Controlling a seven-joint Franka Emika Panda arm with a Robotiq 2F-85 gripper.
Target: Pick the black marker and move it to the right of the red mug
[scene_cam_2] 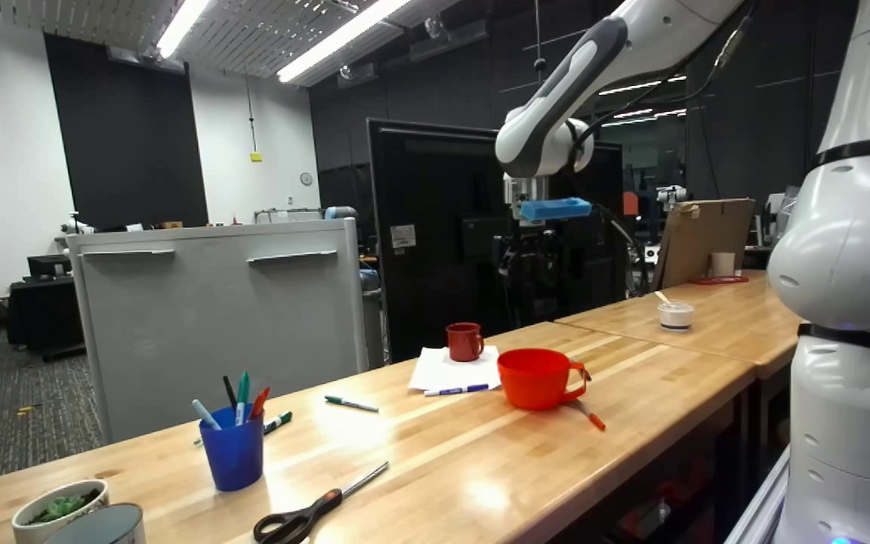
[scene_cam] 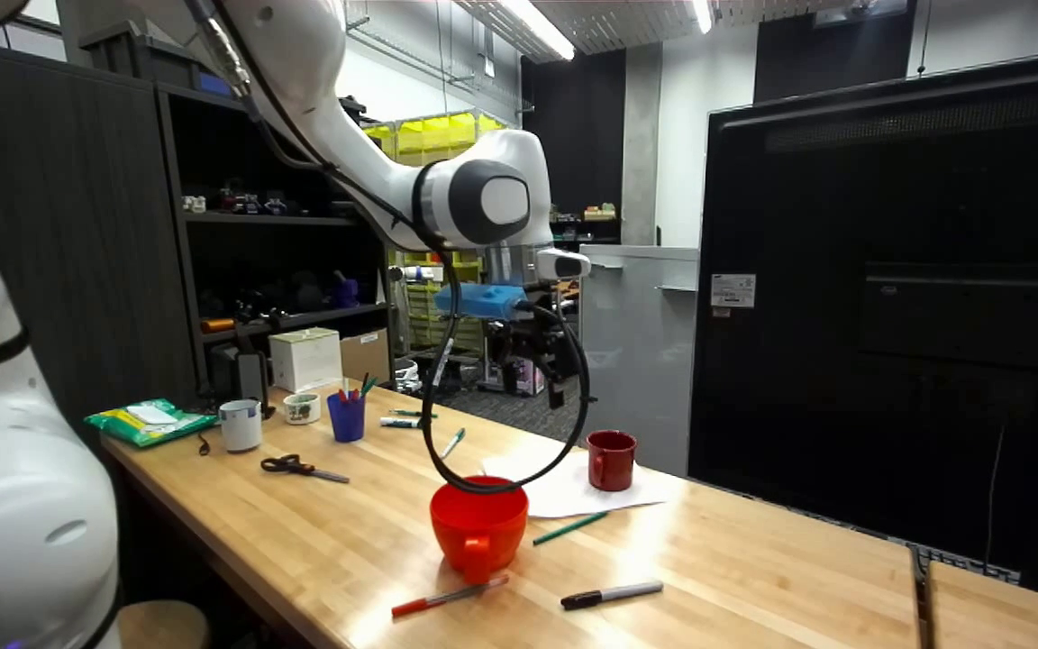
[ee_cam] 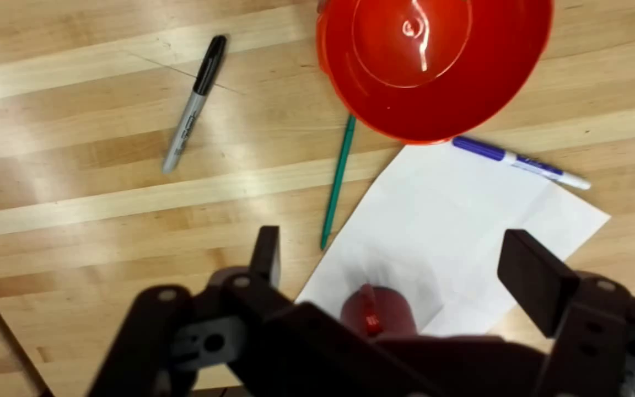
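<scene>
Claw [ee_cam: 393, 255] hangs spread wide above the table [ee_cam: 102, 237], black marker [ee_cam: 195, 103] lying flat, red mug [scene_cam: 616, 463] upright on white paper [ee_cam: 450, 220]!

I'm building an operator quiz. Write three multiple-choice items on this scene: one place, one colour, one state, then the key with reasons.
1. Where does the black marker lie?
A. In the red bowl
B. On the wooden table
C. On the floor

2. What colour is the sheet under the red mug?
A. White
B. Blue
C. Black

3. How does the gripper stand?
A. Shut on the scissors
B. Shut, holding nothing
C. Open, holding nothing

Key:
1 B: the wrist view shows it flat on the wood.
2 A: both exterior views show it white.
3 C: the wrist view shows its jaws wide apart, nothing gripped.
</scene>
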